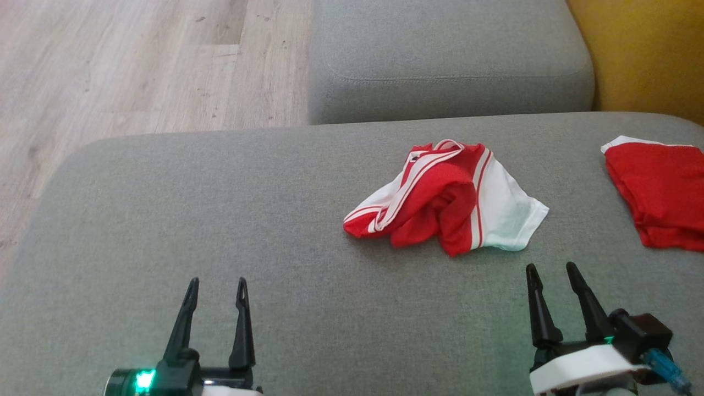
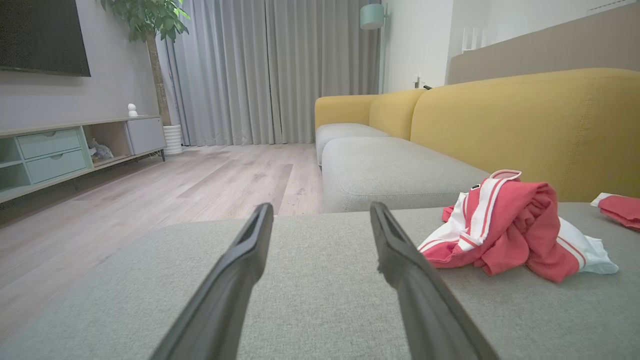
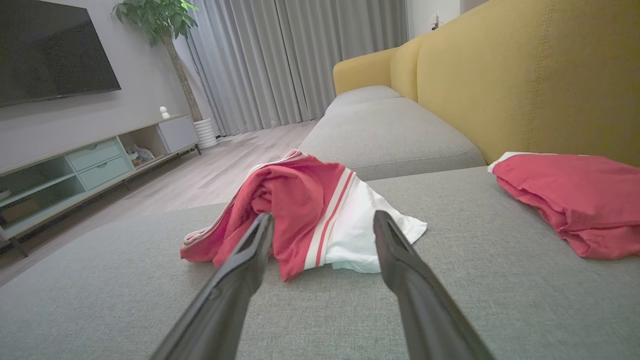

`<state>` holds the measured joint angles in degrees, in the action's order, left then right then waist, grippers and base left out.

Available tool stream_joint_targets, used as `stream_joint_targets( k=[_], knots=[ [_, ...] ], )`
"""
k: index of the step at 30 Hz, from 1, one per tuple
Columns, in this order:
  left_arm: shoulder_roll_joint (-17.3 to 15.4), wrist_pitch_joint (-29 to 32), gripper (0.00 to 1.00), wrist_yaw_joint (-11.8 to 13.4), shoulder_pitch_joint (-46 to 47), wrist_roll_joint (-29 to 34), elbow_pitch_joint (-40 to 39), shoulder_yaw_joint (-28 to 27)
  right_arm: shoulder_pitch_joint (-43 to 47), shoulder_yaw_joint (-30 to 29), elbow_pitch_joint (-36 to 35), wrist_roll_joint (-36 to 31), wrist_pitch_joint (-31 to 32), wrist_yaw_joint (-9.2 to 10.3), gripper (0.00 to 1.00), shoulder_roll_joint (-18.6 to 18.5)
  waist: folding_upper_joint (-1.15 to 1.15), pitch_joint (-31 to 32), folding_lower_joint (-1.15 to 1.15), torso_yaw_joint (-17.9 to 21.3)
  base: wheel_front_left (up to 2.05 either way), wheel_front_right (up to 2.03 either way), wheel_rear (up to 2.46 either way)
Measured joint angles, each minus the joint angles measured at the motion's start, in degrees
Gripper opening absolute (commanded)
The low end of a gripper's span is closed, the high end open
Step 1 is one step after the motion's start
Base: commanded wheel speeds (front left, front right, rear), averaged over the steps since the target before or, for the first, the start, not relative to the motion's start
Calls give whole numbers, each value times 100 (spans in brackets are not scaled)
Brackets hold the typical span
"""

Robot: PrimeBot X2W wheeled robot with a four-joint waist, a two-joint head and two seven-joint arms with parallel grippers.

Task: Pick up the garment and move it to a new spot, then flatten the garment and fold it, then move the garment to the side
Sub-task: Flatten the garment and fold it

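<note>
Lying crumpled on cushion [image 1: 220, 231]: garment [image 1: 445, 198] | red cloth [image 1: 660, 192] apart, right | floor [image 1: 137, 66] left

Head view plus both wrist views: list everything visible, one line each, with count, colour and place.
crumpled garment: one, red and white, middle of the near cushion
second garment: one, red with white edge, right end of the same cushion, apart from the first
seat cushions: two, grey, near one bearing both garments, another beyond it
backrest: one, yellow, along the cushions' right side
floor: pale wood, left of the cushions
cabinet: one, pale with green drawers, across the floor
television: one, dark, above the cabinet
curtains: grey, far end
plant: one, green, beside the curtains
left claw: one, dark, open, empty, lower left
right claw: one, dark, open, empty, near the crumpled garment
</note>
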<state>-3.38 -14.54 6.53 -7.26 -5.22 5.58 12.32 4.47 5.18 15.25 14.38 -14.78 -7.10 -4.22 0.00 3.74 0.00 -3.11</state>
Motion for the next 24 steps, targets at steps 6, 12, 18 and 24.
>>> stream_joint_targets(
  k=[6, 12, 18, 24],
  knots=[
    [9, 0, 100, -5, 1, 25, 71, -55, 65, 3, -3, -2, 0, 0, 100, 1, 0, 10, 0, 36, 0, 0, 0],
    [11, 0, 100, -8, -1, 25, 119, -71, 109, 14, -3, -24, 0, 0, 100, 1, 0, 19, 0, 45, 0, 0, 0],
    [13, 0, 100, -66, -3, 25, 172, -73, 109, 37, -4, -24, 0, 0, 100, 1, 0, 1, 0, 55, 0, 0, 0],
    [12, 0, 100, -261, 37, 140, 446, 76, 102, 127, -18, -24, 0, 0, 100, -10, 0, -148, 0, 113, 0, 0, 0]
  ],
)
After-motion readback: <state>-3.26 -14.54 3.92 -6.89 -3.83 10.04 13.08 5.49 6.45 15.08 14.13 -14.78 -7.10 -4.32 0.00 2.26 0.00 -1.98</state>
